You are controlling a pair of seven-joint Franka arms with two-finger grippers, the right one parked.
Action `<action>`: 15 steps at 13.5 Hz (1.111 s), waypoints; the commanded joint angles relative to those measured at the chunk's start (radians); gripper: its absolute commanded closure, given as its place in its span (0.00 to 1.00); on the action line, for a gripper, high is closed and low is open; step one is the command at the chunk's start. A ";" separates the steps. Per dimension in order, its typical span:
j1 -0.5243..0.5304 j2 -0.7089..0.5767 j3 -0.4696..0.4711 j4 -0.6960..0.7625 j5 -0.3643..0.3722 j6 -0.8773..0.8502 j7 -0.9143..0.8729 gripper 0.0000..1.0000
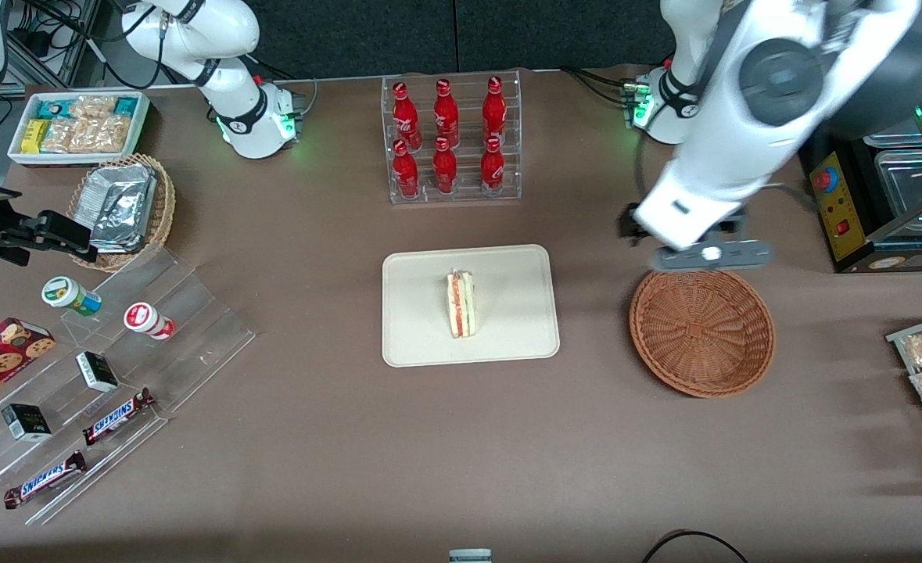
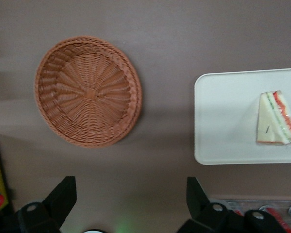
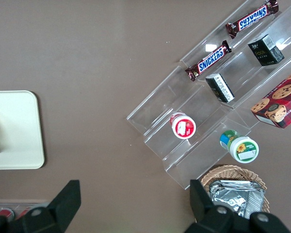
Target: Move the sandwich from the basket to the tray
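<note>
Sandwich sits mid-tray, clear of every rim. My gripper hangs above bare table just beside the basket, fingers spread wide, holding nothing. All three views show the bottle rack standing near the tray.

White, rounded arm with a dark grey joint disc and a green-lit base — grey flange plate under the wrist. The gripper above the table near the basket has black wedge fingers, spread wide.
</note>
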 commanded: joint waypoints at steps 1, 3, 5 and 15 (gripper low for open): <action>0.093 -0.101 -0.012 -0.077 -0.015 -0.030 0.145 0.00; 0.167 -0.124 -0.012 -0.073 -0.015 -0.090 0.249 0.00; 0.236 -0.153 -0.007 -0.076 -0.015 -0.108 0.370 0.00; 0.261 -0.202 0.083 -0.079 -0.014 -0.124 0.345 0.00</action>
